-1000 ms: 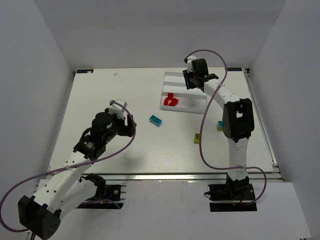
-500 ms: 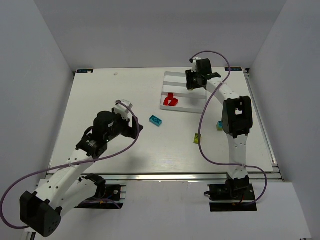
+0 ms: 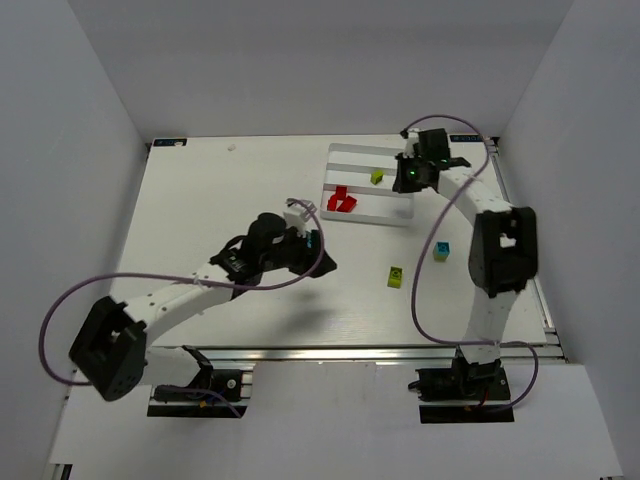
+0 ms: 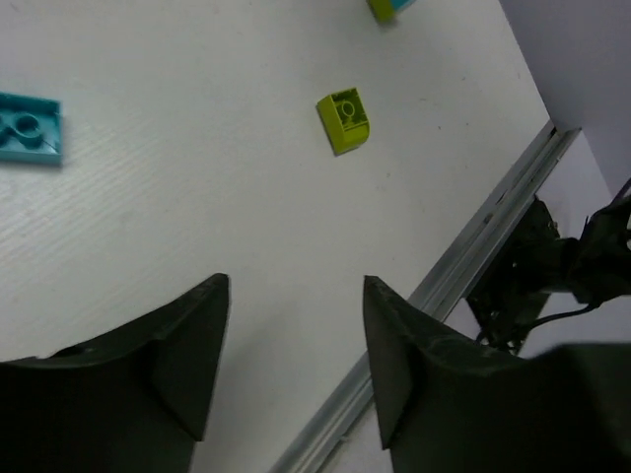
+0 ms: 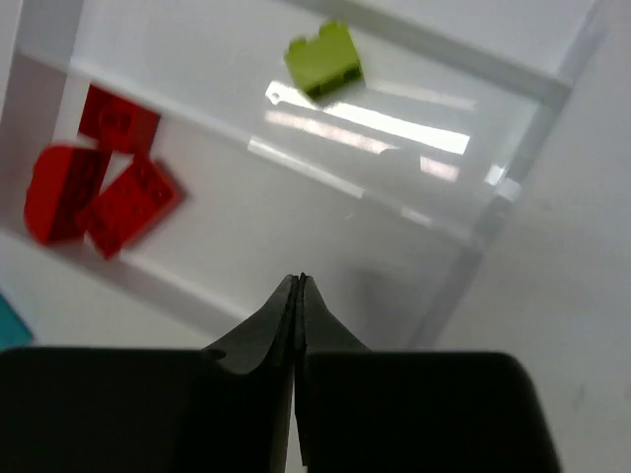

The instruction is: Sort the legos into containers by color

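The cyan brick (image 4: 25, 128) is seen ahead-left of the wide-spread, empty left fingers (image 4: 187, 365), the nearer pair; the right fingers (image 5: 266, 345) are pressed together on nothing.

White table (image 3: 200, 190), tray (image 3: 394, 203), yellow-green brick (image 3: 396, 276), flat cyan brick (image 4: 30, 128)

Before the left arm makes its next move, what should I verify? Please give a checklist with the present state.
1. Left jaws open and empty: ok.
2. Blue brick centred between left jaws: not ok, it lies off to one side.
3. Red bricks share one tray compartment: ok.
4. Green brick in a different compartment: ok.
5. Right jaws hold nothing: ok, shut and empty.
6. Table free of loose bricks: not ok, a second green brick lies there.
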`<state>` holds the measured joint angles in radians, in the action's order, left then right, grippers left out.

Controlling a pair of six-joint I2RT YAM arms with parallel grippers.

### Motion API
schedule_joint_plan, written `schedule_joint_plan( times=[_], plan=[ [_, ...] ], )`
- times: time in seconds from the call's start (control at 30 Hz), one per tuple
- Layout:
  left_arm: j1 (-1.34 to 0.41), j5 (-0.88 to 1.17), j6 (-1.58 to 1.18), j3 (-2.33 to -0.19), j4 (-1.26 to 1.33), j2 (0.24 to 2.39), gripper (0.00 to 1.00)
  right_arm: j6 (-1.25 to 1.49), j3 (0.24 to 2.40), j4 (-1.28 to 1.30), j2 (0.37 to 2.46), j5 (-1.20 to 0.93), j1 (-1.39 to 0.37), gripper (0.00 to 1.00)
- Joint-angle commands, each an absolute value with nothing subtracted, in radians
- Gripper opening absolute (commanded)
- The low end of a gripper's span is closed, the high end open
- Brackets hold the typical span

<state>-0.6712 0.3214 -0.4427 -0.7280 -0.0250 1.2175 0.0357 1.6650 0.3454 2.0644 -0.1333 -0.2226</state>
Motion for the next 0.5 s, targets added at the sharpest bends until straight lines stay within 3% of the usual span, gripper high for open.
schedule_joint_plan(
  times=[0.0,0.07,0.1,0.2,0.27,0.37,0.47],
  plan=[
    [-0.799,0.171,-0.598,-0.884,-0.024,1.343,0.63,0.035,1.46,0.281,1.749,-0.333,-0.137,0.0],
    [-0.865,0.085,-0.65,-0.968,-0.093,1.489,0.51,0.029,1.378,0.304,1.605,-0.426,-0.06,0.0],
    [-0.923,0.015,-0.667,-1.05,-0.119,1.54,0.5,0.023,1.312,0.319,1.564,-0.505,-0.043,0.13],
    [-1.024,-0.135,-0.712,-1.198,-0.234,1.741,0.6,0.005,1.234,0.385,1.428,-0.622,0.068,0.89],
    [-1.067,-0.25,-0.722,-1.359,-0.337,1.878,0.7,0.005,1.165,0.406,1.34,-0.676,0.127,0.89],
    [-1.133,-0.389,-0.729,-1.561,-0.461,2.036,0.78,0.005,1.091,0.416,1.226,-0.725,0.212,0.89],
    [-1.178,-0.492,-0.736,-1.716,-0.555,2.126,0.8,0.005,1.016,0.373,1.141,-0.775,0.274,0.89]
  ],
)
